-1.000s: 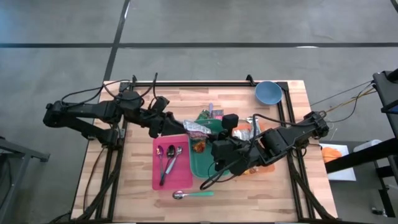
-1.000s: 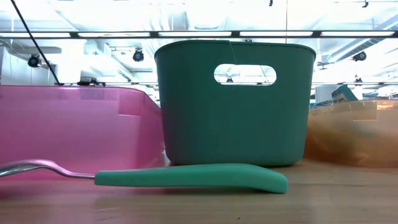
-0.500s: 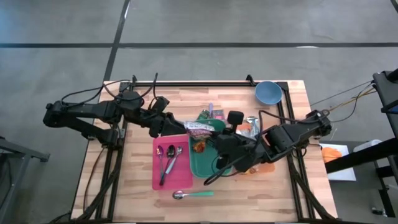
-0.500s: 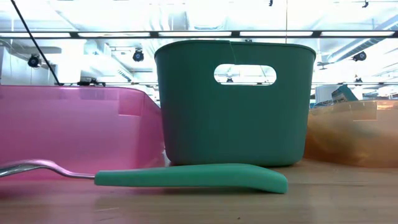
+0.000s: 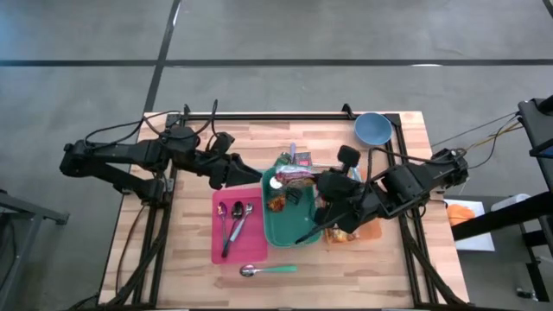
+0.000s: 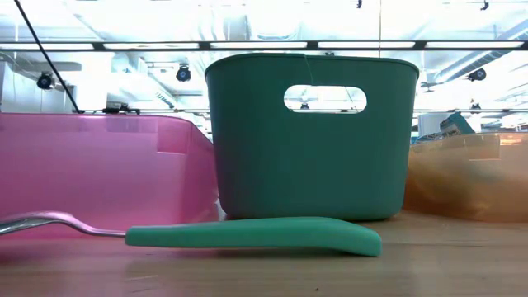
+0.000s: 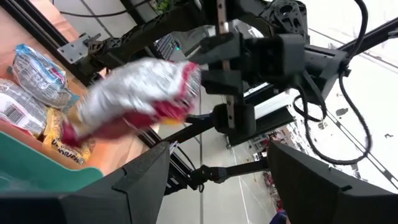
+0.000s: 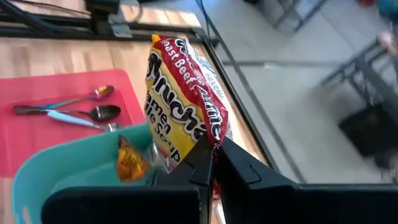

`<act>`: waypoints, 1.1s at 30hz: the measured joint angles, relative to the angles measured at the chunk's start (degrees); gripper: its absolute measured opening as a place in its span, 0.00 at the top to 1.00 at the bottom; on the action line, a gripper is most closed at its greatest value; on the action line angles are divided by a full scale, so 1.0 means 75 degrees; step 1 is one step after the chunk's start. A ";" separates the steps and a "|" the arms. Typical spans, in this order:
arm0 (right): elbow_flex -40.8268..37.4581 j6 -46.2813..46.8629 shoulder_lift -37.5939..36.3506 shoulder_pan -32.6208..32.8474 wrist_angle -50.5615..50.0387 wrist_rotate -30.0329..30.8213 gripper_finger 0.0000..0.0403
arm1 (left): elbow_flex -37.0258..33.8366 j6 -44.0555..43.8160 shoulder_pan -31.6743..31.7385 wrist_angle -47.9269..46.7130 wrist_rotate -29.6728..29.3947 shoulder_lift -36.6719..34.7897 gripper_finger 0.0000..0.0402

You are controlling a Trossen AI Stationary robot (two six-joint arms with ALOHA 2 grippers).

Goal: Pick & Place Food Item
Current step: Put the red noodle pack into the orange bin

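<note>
A silver, red and yellow ramen packet (image 5: 294, 176) hangs over the far end of the green bin (image 5: 285, 226). My right gripper (image 5: 321, 185) is shut on it, reaching in from the table's right. My left gripper (image 5: 244, 170) stands open just left of the bin, level with the packet and apart from it. In the left wrist view the packet (image 7: 140, 96) hangs beyond my open left fingers, with the right gripper (image 7: 225, 59) behind it. A small orange snack (image 8: 129, 163) lies inside the bin (image 8: 68, 167). My right gripper pinches one end edge of the packet (image 8: 210, 140) between its two fingers. The fingers slant down from the table's right side. The packet (image 8: 183, 93) sticks out past the fingertips, lifted clear above the bin.
A pink tray (image 5: 223, 246) with spoons lies left of the bin. A green-handled spoon (image 5: 270, 270) lies near the front edge. An orange container (image 5: 367, 231) with snack packets stands right of the bin, a blue bowl (image 5: 372, 129) at the far right.
My right gripper has carried the packet toward the table's right edge, away from my left gripper, and has rolled, turning the packet with it. The packet stays lifted over the bin.
</note>
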 joint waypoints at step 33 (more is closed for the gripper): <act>-0.2442 0.4314 -0.1260 0.0000 -0.1834 -0.5118 0.98 | 0.0000 -0.0178 -0.0052 -0.0823 0.0030 -0.0006 0.32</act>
